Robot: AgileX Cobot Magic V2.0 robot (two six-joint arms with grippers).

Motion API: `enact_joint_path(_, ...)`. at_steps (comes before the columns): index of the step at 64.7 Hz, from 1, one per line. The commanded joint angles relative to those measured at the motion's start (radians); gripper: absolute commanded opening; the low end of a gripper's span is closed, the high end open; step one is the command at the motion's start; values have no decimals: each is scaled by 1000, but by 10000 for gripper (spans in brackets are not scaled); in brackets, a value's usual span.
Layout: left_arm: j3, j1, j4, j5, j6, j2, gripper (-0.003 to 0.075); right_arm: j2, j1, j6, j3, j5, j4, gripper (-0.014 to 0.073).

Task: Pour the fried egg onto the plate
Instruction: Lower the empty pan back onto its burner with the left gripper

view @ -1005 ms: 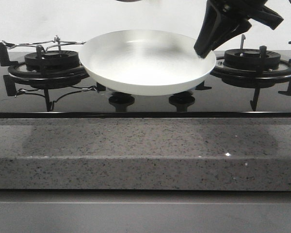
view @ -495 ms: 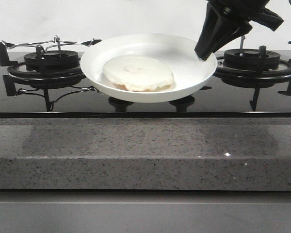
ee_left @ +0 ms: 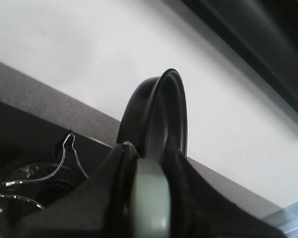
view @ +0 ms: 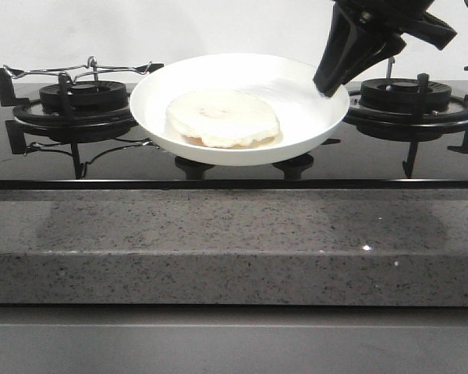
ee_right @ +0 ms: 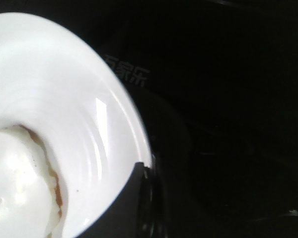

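My right gripper [view: 326, 84] was clamped on the plate's [view: 296, 132] right rim – the fried egg [view: 222, 117] lay left of centre, well left of my grip – left gripper closed on a small black pan.

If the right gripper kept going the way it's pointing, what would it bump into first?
The right gripper points down and to the left, and its fingers already grip the rim of the plate. So the plate comes first. Past it lies the fried egg, though depth is hard to judge.
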Motion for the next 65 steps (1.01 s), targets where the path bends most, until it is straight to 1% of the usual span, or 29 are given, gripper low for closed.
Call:
enact_joint_path(1,-28,67,-186,137,-14,46,-19,-38,-1,-3,-28,-42,37,-57)
enact_joint_path(8,-28,115,-254,239,-14,134,-19,-38,-1,-3,-28,-42,37,-57)
enact_joint_path(19,-28,142,-281,334,-43,254,-19,-38,-1,-3,-28,-42,37,-57)
enact_joint_path(28,-28,142,-281,380,-91,330,-19,-38,-1,-3,-28,-42,37,-57)
enact_joint_path(33,-30,142,-283,403,-92,360,-18,-38,-1,-3,-28,-42,37,-57)
enact_joint_path(40,-30,142,-285,390,-110,381,1,-38,-1,-3,-28,-42,37,-57)
enact_joint_path(47,-30,142,-288,373,-110,388,88,-38,-1,-3,-28,-42,37,-57)
enact_joint_path(51,-30,142,-288,375,-110,388,174,-38,-1,-3,-28,-42,37,-57)
enact_joint_path(52,-30,142,-288,375,-110,390,184,-38,-1,-3,-28,-42,37,-57)
enact_joint_path(60,-31,142,-288,377,-108,390,381,-38,-1,-3,-28,-42,37,-57)
enact_joint_path(65,-31,142,-289,377,-108,390,471,-38,-1,-3,-28,-42,37,-57)
